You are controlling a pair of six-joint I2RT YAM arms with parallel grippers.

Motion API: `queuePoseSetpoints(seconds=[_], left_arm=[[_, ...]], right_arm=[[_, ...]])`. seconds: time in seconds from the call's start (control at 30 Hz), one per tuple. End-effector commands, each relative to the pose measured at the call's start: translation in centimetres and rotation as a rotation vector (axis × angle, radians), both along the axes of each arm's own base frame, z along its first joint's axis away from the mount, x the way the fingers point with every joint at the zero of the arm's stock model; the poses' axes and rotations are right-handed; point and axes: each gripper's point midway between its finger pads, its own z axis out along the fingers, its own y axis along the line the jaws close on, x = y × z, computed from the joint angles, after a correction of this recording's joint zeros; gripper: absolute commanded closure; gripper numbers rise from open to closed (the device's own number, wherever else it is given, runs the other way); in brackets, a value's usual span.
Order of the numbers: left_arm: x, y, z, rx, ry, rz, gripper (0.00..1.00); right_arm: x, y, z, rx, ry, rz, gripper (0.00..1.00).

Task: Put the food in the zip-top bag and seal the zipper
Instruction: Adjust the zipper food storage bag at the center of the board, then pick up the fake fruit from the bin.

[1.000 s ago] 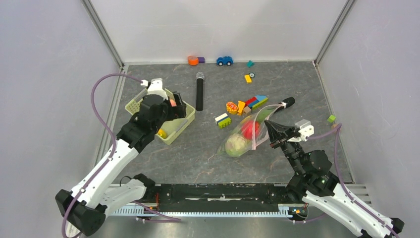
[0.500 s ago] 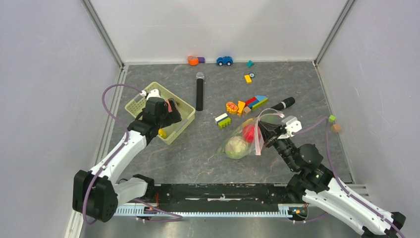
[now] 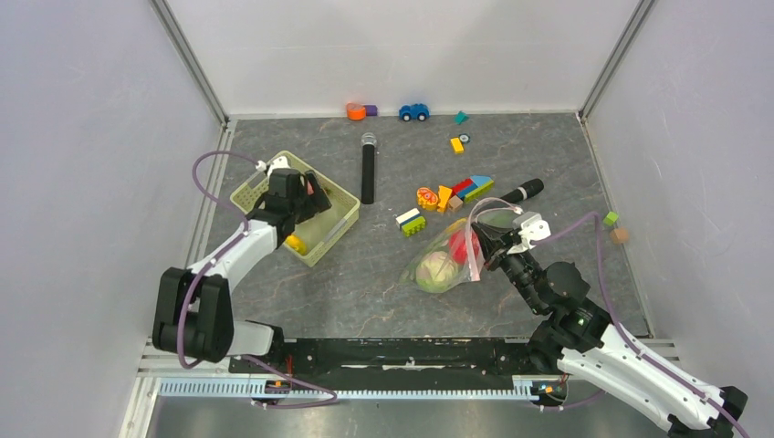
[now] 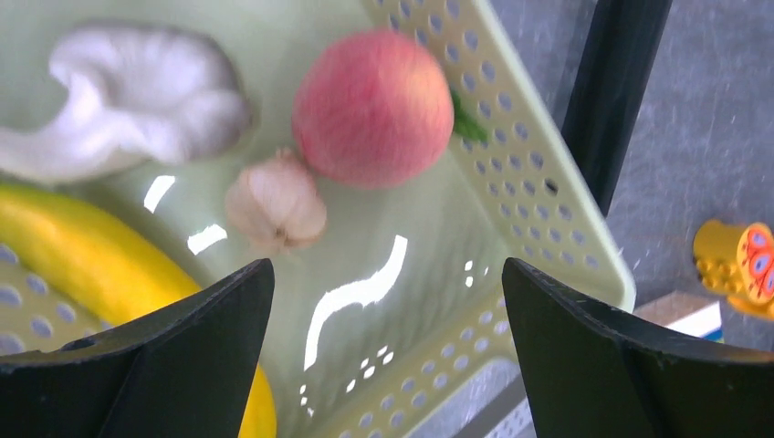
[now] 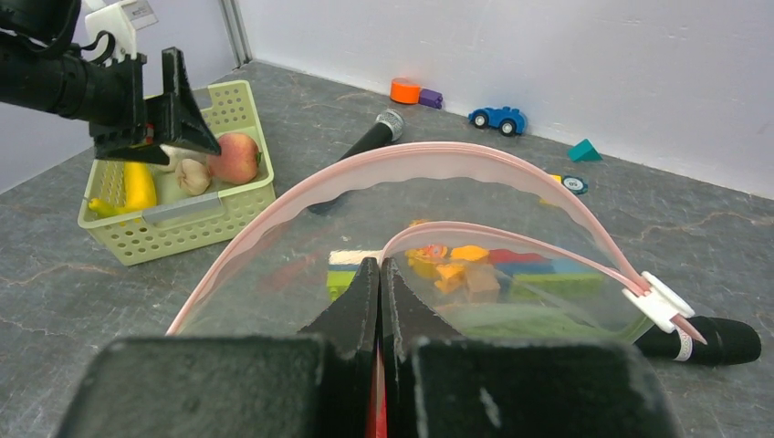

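The clear zip-top bag point(image 3: 449, 258) lies at centre right, holding a green cabbage point(image 3: 436, 270) and a red tomato point(image 3: 462, 245). My right gripper point(image 3: 490, 248) is shut on the bag's near edge point(image 5: 379, 274) and holds the mouth open. The pink zipper point(image 5: 429, 153) arches above it, with its white slider point(image 5: 659, 301) at the right. My left gripper point(image 3: 306, 196) is open and empty, at rim height over the pale green basket point(image 3: 339, 226). In the left wrist view, a pinkish fruit point(image 4: 372, 107), a garlic point(image 4: 276, 203), a white mushroom point(image 4: 137, 100) and a yellow banana point(image 4: 91, 265) lie ahead of its jaws point(image 4: 388, 338).
A black microphone point(image 3: 368, 169) lies beside the basket, and another point(image 3: 520, 192) lies behind the bag. Coloured blocks point(image 3: 456, 193) are scattered behind the bag. A toy car point(image 3: 413, 111) and small pieces stand by the back wall. Two small blocks point(image 3: 615, 226) lie far right.
My left gripper has come down to the basket and its arm has drawn back to the left. My right gripper has shifted only slightly with the bag's edge.
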Motion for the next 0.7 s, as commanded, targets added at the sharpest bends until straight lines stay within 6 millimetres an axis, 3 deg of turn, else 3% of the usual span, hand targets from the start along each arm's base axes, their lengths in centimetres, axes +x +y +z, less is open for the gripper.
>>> queuePoseSetpoints(seconds=[0.0,0.1,0.27,0.53,0.67], left_arm=[[5.6,0.8,3.8,-0.024,-0.164,0.089,0.00],[8.0,1.0,3.7,-0.008,-0.163,0.090,0.00],[9.8,1.9,1.4,0.055,-0.061,0.107,0.00],[9.7,1.3,-2.3,0.034,0.045,0.066,0.00],[10.2,0.7,-3.1,0.012,0.063,0.046,0.00]], right_arm=[[0.1,-0.2,1.4,0.028,-0.032,-0.016,1.00],[0.2,-0.1,1.2,0.026,-0.031,-0.013,1.00],[0.1,-0.2,1.5,0.033,-0.031,-0.015,1.00],[0.6,-1.7,4.4,0.093,0.020,-0.102,1.00],[1.0,-1.7,6.3,0.071,0.039,-0.125,1.00]])
